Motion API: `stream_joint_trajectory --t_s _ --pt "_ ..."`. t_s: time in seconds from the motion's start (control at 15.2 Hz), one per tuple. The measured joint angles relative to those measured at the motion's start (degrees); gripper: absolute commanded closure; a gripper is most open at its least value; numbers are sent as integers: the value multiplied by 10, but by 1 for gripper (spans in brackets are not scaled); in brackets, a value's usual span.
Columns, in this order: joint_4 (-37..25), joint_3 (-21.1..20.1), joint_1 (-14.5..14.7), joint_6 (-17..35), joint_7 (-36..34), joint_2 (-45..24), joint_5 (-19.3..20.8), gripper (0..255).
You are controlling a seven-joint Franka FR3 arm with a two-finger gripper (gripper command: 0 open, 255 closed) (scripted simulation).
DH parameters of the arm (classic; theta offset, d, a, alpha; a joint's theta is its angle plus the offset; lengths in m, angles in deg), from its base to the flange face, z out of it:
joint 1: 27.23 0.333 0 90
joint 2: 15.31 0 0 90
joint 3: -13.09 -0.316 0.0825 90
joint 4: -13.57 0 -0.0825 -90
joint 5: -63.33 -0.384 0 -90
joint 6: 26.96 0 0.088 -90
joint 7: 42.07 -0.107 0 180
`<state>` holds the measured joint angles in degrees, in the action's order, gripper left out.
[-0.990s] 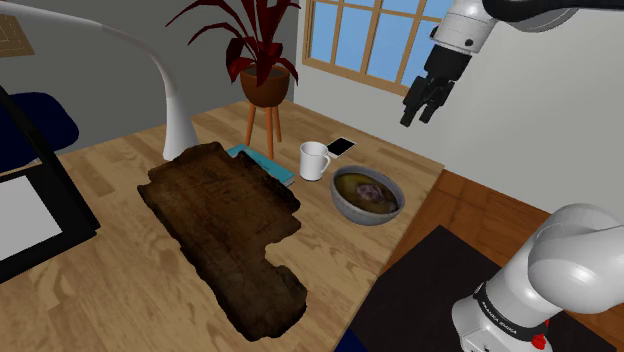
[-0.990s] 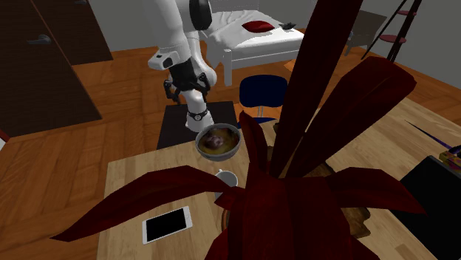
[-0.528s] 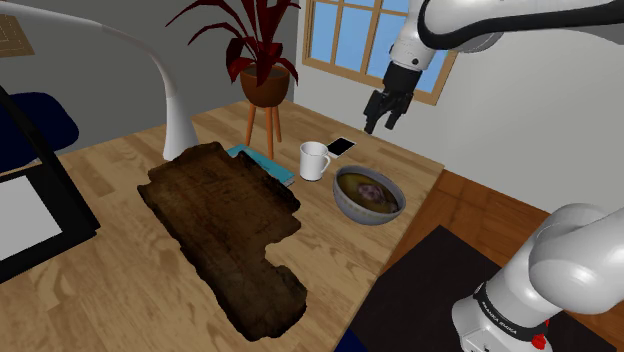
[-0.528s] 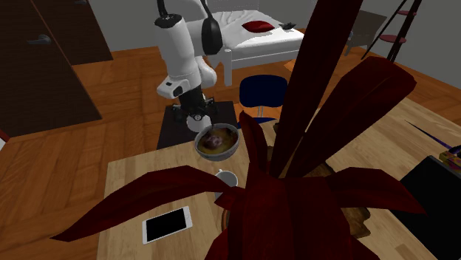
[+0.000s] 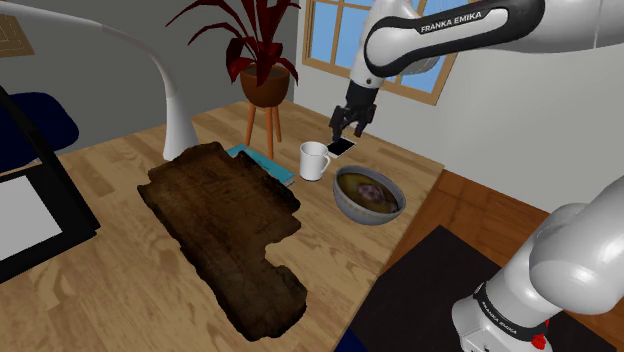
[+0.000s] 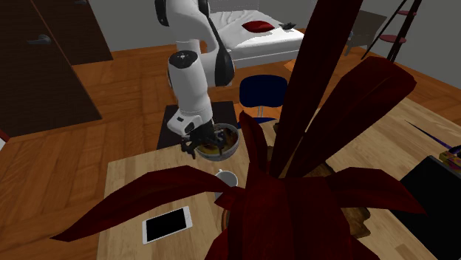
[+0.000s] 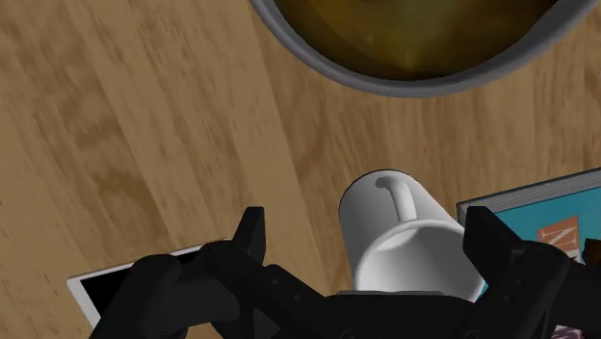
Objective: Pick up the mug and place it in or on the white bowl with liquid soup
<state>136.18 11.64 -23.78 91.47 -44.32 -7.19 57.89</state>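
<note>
Wooden tabletop [image 5: 120, 280] carries a white mug [image 5: 314, 160] beside the grey soup bowl [image 5: 350, 210]; I see the hand [image 5: 345, 130] above the mug, fingers wide apart.

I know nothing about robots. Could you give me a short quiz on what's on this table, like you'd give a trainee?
1. True or false: the gripper hangs open above the white mug.
2. What lies next to the mug, on the side away from the grey bowl? A) a spoon B) a teal book C) an apple
3. Fill in: the bowl holds a brownish ____.
Key: 1 true; 2 B; 3 soup.
</note>
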Motion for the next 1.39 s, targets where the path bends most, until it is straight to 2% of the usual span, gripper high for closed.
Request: stream_joint_trajectory --t_s 0.46,0.92,1.32,1.39 --pt "-93 -7 5 47 -21 -140 20 0" --pt "-79 -9 8 94 -24 -173 22 0" --pt "-77 -9 8 98 -23 -175 21 0" --pt "-77 -9 8 98 -23 -175 21 255"
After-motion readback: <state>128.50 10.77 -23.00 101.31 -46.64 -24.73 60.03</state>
